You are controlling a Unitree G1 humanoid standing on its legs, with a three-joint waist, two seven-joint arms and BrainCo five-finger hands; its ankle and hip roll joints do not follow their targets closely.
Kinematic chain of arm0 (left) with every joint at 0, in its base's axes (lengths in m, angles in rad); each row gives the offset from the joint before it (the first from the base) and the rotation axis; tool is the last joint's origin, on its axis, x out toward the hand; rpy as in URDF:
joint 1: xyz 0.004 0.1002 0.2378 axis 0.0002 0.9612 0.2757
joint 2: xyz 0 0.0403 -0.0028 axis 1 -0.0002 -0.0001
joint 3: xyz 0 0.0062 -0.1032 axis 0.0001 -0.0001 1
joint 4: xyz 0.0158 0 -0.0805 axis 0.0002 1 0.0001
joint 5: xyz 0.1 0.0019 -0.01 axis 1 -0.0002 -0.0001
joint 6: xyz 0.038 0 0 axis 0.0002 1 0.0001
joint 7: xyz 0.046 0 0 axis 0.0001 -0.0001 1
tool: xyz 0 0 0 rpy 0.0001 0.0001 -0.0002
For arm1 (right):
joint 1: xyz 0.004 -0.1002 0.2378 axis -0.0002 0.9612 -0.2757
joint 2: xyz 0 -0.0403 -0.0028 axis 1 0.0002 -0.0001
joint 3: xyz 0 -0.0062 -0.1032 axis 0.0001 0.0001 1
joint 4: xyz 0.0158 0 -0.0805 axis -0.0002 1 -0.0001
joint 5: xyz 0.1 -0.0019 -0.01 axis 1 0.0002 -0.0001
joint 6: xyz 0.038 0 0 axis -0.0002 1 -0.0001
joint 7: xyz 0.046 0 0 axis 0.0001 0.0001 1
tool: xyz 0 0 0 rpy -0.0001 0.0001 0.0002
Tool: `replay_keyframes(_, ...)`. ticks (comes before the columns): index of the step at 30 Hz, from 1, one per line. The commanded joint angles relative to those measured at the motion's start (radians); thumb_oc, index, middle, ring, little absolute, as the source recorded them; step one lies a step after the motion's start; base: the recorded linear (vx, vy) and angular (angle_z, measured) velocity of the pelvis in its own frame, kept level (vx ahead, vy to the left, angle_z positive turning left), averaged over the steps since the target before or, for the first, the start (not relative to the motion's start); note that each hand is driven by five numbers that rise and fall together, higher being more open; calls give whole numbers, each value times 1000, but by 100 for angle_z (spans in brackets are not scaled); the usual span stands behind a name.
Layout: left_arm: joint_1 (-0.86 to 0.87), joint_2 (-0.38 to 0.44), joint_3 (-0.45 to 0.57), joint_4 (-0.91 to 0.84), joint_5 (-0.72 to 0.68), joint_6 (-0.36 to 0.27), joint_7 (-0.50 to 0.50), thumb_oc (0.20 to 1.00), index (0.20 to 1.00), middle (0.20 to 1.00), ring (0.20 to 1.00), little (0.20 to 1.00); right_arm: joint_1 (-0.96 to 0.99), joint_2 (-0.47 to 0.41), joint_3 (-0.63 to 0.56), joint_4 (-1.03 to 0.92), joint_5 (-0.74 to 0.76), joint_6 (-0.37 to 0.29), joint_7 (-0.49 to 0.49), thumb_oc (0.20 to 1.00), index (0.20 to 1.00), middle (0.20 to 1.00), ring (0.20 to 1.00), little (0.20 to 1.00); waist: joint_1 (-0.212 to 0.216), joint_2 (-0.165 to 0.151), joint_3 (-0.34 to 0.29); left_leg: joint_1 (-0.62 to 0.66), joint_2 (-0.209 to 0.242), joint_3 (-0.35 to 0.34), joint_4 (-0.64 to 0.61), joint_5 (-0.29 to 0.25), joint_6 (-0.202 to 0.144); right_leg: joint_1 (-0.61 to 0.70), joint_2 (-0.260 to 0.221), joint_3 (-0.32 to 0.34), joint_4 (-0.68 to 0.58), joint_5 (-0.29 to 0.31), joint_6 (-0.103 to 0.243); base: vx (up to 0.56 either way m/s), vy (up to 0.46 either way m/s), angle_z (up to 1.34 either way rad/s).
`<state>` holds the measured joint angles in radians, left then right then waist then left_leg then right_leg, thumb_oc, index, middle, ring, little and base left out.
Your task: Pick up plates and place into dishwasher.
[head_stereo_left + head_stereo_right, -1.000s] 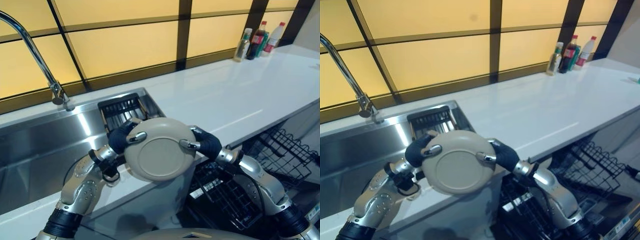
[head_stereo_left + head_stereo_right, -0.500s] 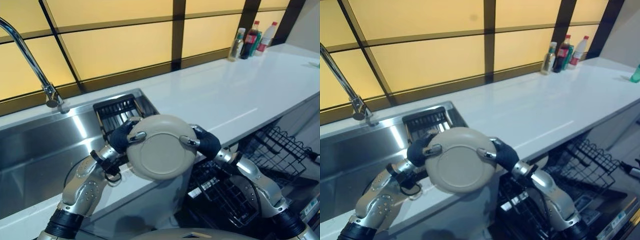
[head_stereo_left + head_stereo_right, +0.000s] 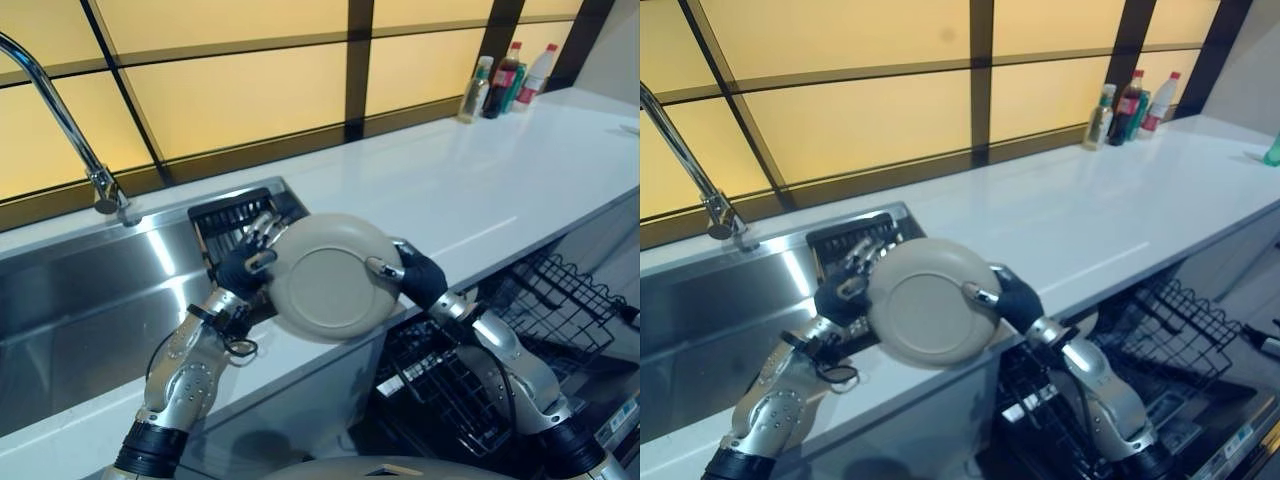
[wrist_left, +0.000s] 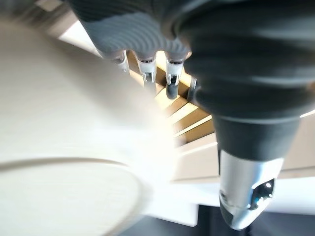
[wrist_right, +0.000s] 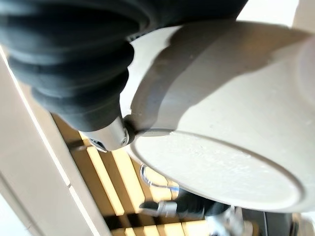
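A round beige plate (image 3: 330,278) is held upright over the counter's front edge, its underside facing me. My right hand (image 3: 415,280) grips its right rim, the thumb (image 5: 115,135) pressed on the underside and the fingers hidden behind. My left hand (image 3: 245,268) sits at the plate's left edge with its fingers (image 4: 170,73) straight and off the plate; the plate (image 4: 64,123) passes close beside it. The open dishwasher's black wire rack (image 3: 440,385) lies below the right arm.
A steel sink (image 3: 80,300) with a dark drainer (image 3: 235,212) and a curved tap (image 3: 60,110) lies to the left. The white countertop (image 3: 480,180) runs right to several bottles (image 3: 505,75). A second wire rack (image 3: 565,300) juts out at right.
My left hand has let go of the plate's left rim and straightened its fingers. The plate has shifted slightly right, carried by the right hand alone.
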<state>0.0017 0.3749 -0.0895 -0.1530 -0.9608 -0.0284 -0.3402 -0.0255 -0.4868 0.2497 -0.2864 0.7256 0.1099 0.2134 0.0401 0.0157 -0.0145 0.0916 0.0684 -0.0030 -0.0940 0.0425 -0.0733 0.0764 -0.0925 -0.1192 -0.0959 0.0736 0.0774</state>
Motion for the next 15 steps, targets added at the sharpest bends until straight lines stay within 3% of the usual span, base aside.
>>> replay_keyframes(1, -47, 14, 55, 52, -43, -78, 8, 1000, 1000, 1000, 1000, 1000, -51, 3, -83, -19, -36, -104, -24, 200, 200, 200, 200, 200, -12, -30, -21, -30, -32, 11, 7, -40, 43, 19, -30, 2, 9, -49, 32, 0, 0, 0)
replay_keyframes(9, -69, -28, 98, 83, -111, -110, 30, 1000, 1000, 1000, 1000, 1000, -121, -45, -199, 13, -95, -157, -82, 200, 200, 200, 200, 200, -17, -38, -24, -29, -31, 12, 7, -45, 40, 17, -26, 9, 9, -49, 30, 0, 0, 0)
replay_keyframes(15, -80, -38, 137, 105, -112, -100, 49, 1000, 1000, 1000, 1000, 1000, -141, -88, -290, 43, -196, -201, -155, 200, 200, 200, 200, 200, -30, -46, -29, -29, -30, 20, 7, -52, 40, 10, -23, 25, 9, -48, 31, -3, -18, -1)
